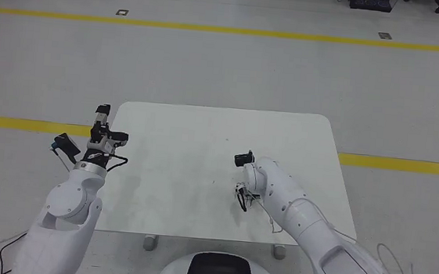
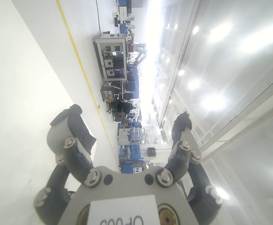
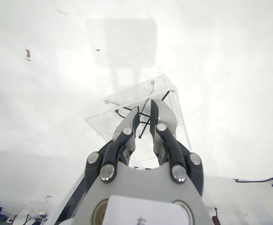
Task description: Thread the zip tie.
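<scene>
The right end effector (image 3: 144, 104), fingers only narrowly apart, hangs over black zip ties (image 3: 142, 126) lying crossed in a clear box (image 3: 181, 119) on the bench (image 1: 204, 136). Closing here could pinch two at once (they overlap). The left end effector (image 2: 129, 111), spread wide and holding nothing, is raised by the bench's left edge.

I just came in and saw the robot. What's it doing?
The robot's right end effector is down at the white table, slightly open right over some black zip ties on a clear plastic stand. Its left end effector is wide open and empty, by the table's edge. I can't tell if any tie is threaded yet.
</scene>
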{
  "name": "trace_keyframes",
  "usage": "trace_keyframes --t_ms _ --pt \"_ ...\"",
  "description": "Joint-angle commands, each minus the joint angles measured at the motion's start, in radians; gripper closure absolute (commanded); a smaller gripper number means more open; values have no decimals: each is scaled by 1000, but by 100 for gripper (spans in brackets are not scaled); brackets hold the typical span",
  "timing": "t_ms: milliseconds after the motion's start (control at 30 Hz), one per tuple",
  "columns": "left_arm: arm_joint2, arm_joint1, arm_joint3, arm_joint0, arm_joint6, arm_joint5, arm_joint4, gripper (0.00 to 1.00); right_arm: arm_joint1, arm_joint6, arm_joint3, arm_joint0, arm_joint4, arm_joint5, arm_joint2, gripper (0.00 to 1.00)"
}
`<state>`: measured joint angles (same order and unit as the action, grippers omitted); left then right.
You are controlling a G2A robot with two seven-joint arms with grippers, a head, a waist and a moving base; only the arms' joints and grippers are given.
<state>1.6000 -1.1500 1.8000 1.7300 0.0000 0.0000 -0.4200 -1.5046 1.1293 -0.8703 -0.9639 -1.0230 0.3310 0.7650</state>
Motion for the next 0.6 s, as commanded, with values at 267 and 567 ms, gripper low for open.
trace_keyframes --t_ms 267,567 --pt "0 0 0 0 0 0 0 0 1 -9 -28 -14 -14 4 10 82" --pt "0 0 0 0 0 0 0 0 3 -5 -46 -25 -27 2 22 81"
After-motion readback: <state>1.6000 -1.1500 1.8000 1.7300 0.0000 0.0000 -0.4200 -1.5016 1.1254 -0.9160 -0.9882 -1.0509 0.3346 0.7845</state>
